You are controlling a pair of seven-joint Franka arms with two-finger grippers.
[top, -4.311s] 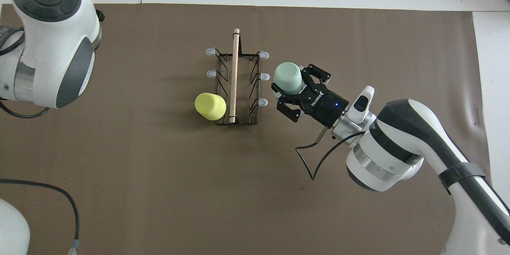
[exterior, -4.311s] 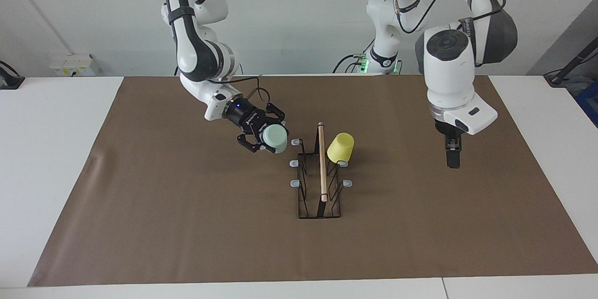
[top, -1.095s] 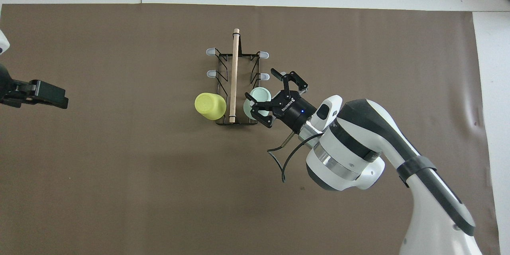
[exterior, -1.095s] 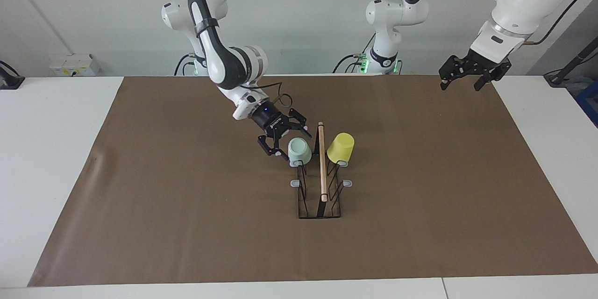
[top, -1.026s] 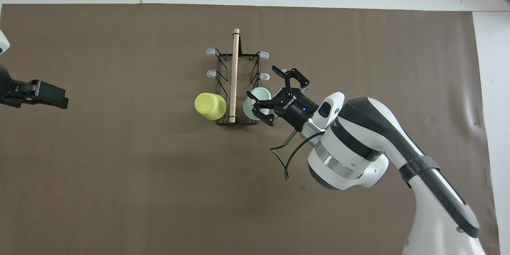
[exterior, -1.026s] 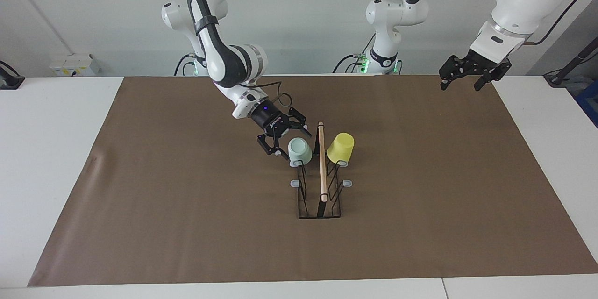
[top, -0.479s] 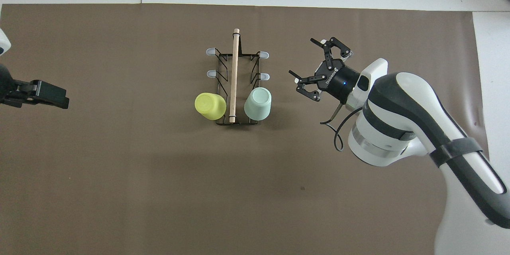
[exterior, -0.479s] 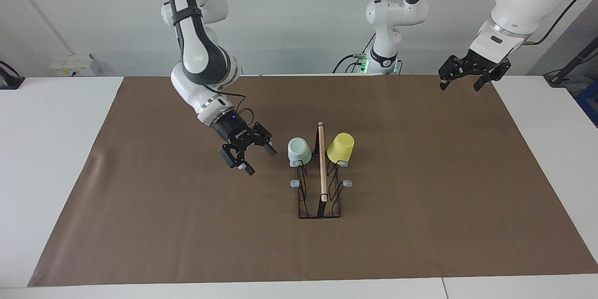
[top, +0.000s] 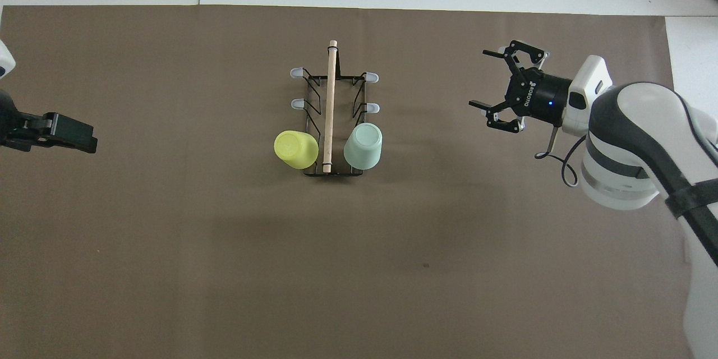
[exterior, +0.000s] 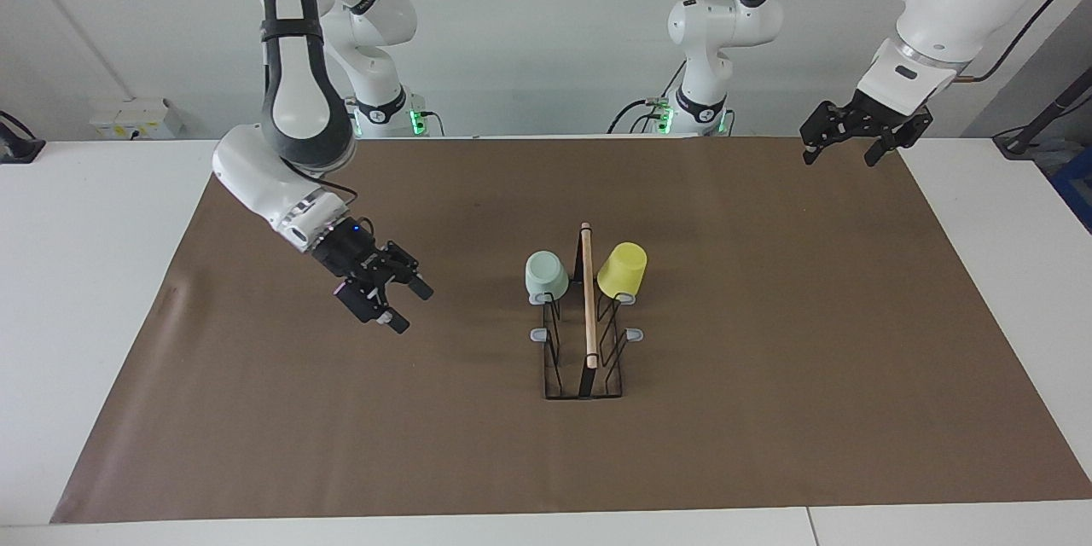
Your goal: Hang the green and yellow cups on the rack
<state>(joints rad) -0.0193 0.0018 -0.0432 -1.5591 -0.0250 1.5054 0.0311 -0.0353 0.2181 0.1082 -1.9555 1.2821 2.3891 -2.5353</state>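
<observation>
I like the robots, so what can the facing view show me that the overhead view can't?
Only the facing view shows the arms' bases, the wall and the left gripper whole. Only the overhead view shows straight down onto the cups' flat bottoms. Both show the green cup, yellow cup, rack and open right gripper.

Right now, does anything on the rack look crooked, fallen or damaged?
Nothing stands out. The green cup and the yellow cup both sit upside down on prongs at the end of the rack nearer the robots, either side of its wooden rod.
</observation>
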